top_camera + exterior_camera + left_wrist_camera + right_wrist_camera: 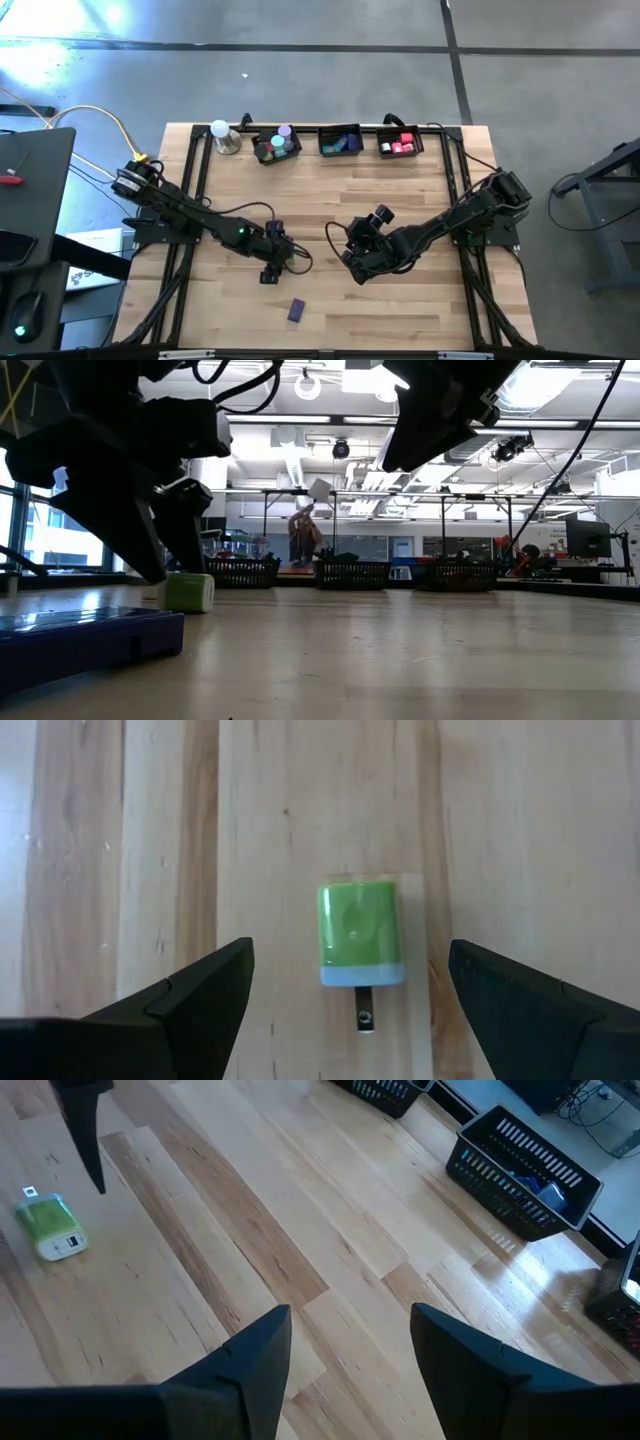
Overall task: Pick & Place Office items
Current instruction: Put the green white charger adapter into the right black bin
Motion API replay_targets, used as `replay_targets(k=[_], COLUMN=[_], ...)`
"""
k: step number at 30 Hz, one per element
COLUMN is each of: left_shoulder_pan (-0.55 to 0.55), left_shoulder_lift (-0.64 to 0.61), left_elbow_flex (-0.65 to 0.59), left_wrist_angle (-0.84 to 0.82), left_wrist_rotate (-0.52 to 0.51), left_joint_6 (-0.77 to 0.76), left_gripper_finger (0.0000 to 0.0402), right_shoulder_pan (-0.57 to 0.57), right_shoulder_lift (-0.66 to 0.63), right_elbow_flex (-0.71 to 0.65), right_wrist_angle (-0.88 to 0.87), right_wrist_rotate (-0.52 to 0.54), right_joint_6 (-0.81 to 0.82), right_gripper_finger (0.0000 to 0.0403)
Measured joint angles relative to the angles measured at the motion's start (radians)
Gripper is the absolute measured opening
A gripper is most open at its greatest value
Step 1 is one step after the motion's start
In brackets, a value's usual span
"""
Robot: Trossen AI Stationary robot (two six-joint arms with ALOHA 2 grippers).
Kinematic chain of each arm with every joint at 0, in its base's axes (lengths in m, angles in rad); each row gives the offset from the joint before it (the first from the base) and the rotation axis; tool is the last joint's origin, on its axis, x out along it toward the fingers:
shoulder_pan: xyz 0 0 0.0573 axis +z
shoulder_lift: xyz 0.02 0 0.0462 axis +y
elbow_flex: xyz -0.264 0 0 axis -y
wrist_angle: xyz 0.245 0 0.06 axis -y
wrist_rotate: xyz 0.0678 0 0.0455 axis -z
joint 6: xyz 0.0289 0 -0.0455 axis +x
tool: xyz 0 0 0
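One small green block with a pale blue end [361, 934] lies on the wooden table [420, 300], centred between the released left gripper [350, 1010] jaws, long axis probably along the fingers. Right gripper [350, 1350] spread, empty, farther off.

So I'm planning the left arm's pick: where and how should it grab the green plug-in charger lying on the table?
Grip the green charger across its two long flat sides, coming straight down from above. It lies flat on the table with its metal prong end toward the wrist, and the open left gripper already straddles it, one finger on each side. Closing there would likely catch the body, clear of the prongs.
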State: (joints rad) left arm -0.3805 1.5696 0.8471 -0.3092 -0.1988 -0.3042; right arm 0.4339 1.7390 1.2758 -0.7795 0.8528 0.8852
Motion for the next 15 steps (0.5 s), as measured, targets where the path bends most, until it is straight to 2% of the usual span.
replay_targets(k=[15], left_shoulder_pan=[0.001], left_shoulder_lift=[0.064], left_elbow_flex=[0.0], left_wrist_angle=[0.031], left_wrist_rotate=[0.009], left_joint_6=[0.011], left_gripper_finger=[0.0319], right_shoulder_pan=[0.0], right_shoulder_lift=[0.0], right_elbow_flex=[0.0], right_wrist_angle=[0.0], right_wrist_rotate=[0.0], right_joint_6=[0.0], right_gripper_finger=[0.0196])
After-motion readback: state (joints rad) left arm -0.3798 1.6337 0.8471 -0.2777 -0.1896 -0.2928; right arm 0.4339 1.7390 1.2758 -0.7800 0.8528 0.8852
